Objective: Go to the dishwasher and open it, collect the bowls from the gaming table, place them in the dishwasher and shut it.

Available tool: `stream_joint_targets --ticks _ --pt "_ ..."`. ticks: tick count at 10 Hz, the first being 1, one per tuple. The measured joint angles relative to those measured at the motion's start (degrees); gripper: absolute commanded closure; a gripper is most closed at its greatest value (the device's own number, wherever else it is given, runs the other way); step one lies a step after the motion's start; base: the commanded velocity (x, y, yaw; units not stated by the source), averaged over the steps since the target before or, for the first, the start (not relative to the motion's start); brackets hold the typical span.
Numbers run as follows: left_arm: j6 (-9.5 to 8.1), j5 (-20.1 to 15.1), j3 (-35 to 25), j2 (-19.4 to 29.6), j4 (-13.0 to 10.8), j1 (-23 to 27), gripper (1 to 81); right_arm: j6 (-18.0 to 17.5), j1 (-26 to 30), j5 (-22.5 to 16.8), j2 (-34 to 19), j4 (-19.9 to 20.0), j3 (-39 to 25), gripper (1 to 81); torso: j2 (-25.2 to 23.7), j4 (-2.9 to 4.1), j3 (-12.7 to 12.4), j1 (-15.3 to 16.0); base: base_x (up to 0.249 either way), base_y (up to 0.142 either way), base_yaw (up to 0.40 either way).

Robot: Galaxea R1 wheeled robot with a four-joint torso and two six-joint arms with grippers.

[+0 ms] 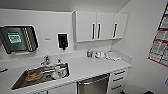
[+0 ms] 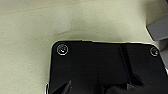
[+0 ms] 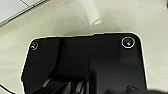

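- The dishwasher (image 1: pixel 93 85) sits shut under the white worktop (image 1: pixel 85 67), between the sink (image 1: pixel 41 75) and a drawer stack (image 1: pixel 117 79).
- White wall cabinets (image 1: pixel 100 25) hang above.
- Pale floor (image 2: pixel 30 37) lies below both wrists; whether either claw is wide or narrow, I cannot tell.

The white surface (image 1: pixel 85 68) runs from the left edge to the right wall, with a low backsplash behind it. A steel sink (image 1: pixel 40 76) is set into its left part, with a tap (image 1: pixel 46 60) at the far rim. Dishes (image 1: pixel 33 75) and a few small items lie in the basin, too blurred to name. At the far right corner stand a small blue bottle (image 1: pixel 88 53), some pale containers (image 1: pixel 100 54) and a flat pale bundle (image 1: pixel 113 56). The wrist views show pale speckled floor (image 2: pixel 30 37).
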State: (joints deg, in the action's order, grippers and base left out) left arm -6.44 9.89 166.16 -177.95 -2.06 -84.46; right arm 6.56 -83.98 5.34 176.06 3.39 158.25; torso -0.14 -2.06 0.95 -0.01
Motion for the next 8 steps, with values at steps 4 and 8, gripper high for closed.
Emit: stream_joint_targets --ticks 4,8 --pt "0.00 0.02 0.00 0.02 0.00 0.15 1.0 0.00 0.05 0.02 0.18 0.02 0.00 1.0 0.00 0.00 0.00 0.03 0.081 0.000 0.000" --pt "0.00 -0.02 0.00 0.00 0.00 -0.05 1.0 0.00 -0.28 -0.02 0.29 0.00 0.00 1.0 0.02 0.00 0.00 0.03 0.000 0.000 0.000"
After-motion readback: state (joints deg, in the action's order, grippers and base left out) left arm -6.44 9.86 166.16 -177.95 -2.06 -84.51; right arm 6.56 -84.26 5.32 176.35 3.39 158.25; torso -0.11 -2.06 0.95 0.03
